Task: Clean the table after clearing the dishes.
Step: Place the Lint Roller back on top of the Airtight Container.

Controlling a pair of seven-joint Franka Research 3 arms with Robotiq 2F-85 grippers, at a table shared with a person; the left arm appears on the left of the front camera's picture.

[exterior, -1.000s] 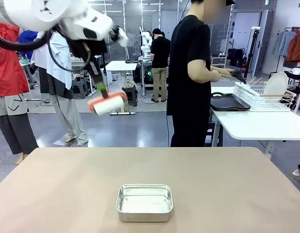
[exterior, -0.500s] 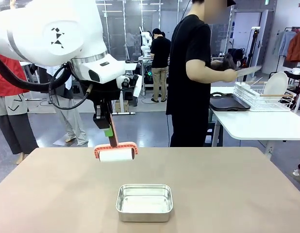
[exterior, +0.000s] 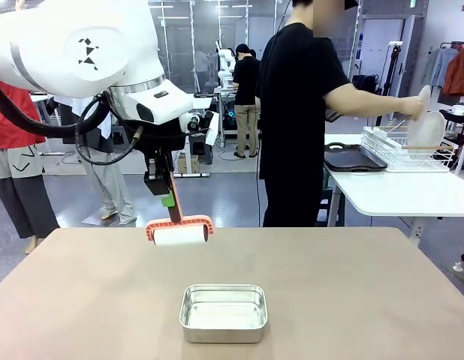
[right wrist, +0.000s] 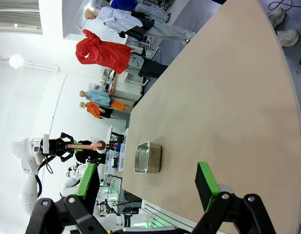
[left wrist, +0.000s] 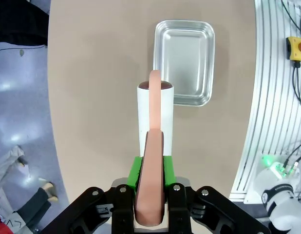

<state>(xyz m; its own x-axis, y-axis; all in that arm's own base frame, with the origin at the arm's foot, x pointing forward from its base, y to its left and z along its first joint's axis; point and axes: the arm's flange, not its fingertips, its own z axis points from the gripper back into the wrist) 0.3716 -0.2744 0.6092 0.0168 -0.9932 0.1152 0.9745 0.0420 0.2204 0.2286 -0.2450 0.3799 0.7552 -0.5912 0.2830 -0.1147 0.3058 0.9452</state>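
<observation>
My left gripper [exterior: 169, 199] is shut on the orange handle of a lint roller [exterior: 179, 235], whose white roll hangs well above the middle of the beige table [exterior: 352, 300]. In the left wrist view the gripper [left wrist: 150, 170] clamps the handle, with the roller [left wrist: 155, 114] pointing at a steel pan [left wrist: 183, 61]. My right gripper [right wrist: 148, 187] is open with nothing in it, above the table [right wrist: 214, 97]. The dishes are off the table: a person's hand sets a white plate [exterior: 424, 124] into a wire rack, beside a dark tray [exterior: 354, 157].
The shiny steel pan [exterior: 223, 311] sits on the table near its front middle, also seen in the right wrist view as the pan [right wrist: 147, 157]. The person [exterior: 296, 120] stands at the far edge, turned toward a white side table [exterior: 405, 195] with the rack [exterior: 401, 150].
My left arm swung the roller down over the table's middle. The person reached toward the rack with a plate.
</observation>
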